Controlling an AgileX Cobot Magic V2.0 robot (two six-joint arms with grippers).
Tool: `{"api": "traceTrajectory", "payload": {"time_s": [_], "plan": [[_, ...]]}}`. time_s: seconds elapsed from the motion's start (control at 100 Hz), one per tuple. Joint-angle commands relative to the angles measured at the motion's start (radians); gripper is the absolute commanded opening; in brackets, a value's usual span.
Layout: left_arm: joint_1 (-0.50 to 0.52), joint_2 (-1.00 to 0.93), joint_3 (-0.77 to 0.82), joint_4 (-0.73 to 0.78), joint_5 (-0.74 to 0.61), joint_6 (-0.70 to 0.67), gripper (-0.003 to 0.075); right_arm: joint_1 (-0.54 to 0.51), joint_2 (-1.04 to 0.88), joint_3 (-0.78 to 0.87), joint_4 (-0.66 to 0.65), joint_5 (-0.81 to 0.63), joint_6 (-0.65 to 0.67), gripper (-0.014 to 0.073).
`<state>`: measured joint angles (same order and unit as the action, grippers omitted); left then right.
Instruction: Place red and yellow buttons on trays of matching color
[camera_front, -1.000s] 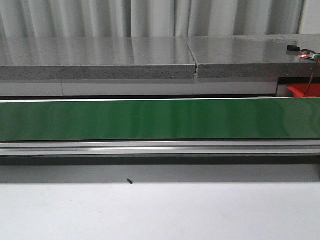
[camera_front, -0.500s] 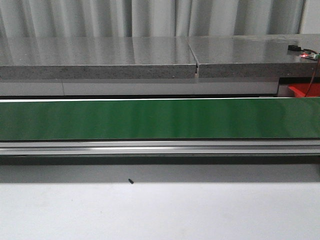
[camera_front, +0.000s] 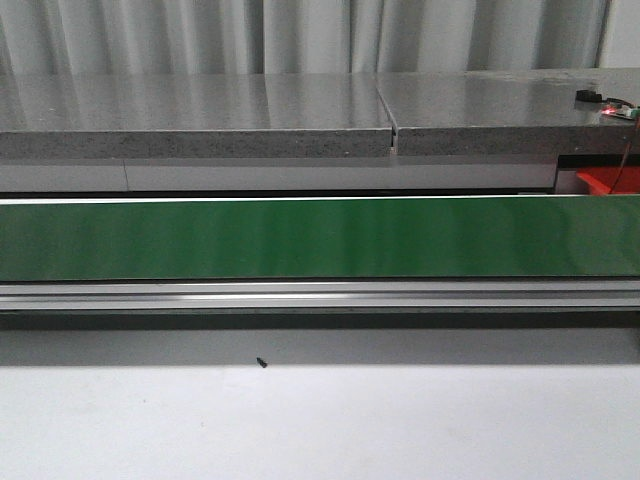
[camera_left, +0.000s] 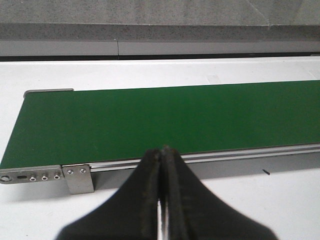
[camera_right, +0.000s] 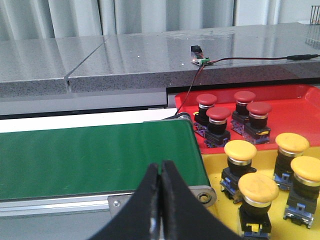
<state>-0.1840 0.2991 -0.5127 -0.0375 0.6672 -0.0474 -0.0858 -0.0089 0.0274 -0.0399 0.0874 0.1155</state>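
Right wrist view: four red buttons on the red tray, four yellow buttons on the yellow tray. Green belt bare, both jaws closed empty, so probably finished.

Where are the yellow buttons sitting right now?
Only the right wrist view shows them: four yellow buttons stand on the yellow tray, just past the green belt's end, beside the red tray.

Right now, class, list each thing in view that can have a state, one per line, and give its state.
Green belt: bare, no button on it.
Left gripper: shut, holding nothing.
Right gripper: shut, holding nothing.
Red buttons: upright in red tray.
Yellow buttons: upright in yellow tray.
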Motion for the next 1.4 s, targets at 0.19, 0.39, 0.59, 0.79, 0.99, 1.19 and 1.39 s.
{"api": "traceTrajectory", "payload": {"time_s": [0.19, 0.39, 0.59, 0.79, 0.99, 1.19, 1.39], "plan": [[-0.008, 0.010, -0.025, -0.005, -0.070, -0.011, -0.0019, -0.005, -0.022, -0.015, -0.013, -0.073, -0.002, -0.0067], [-0.008, 0.010, -0.020, -0.005, -0.078, -0.011, -0.0019, -0.005, -0.022, -0.015, -0.013, -0.073, -0.002, -0.0067], [0.045, -0.005, 0.046, 0.009, -0.253, -0.014, -0.0019, -0.005, -0.022, -0.015, -0.013, -0.073, -0.002, -0.0067], [0.088, -0.069, 0.187, 0.014, -0.468, -0.014, -0.0019, -0.005, -0.022, -0.015, -0.013, -0.073, -0.002, -0.0067], [0.119, -0.160, 0.356, 0.021, -0.590, -0.014, -0.0019, -0.005, -0.022, -0.015, -0.013, -0.073, -0.002, -0.0067], [0.141, -0.258, 0.486, 0.010, -0.667, -0.014, -0.0019, -0.005, -0.022, -0.015, -0.013, -0.073, -0.002, -0.0067], [0.143, -0.334, 0.557, -0.008, -0.675, -0.014, -0.0019, -0.005, -0.022, -0.015, -0.013, -0.073, -0.002, -0.0067]]}}
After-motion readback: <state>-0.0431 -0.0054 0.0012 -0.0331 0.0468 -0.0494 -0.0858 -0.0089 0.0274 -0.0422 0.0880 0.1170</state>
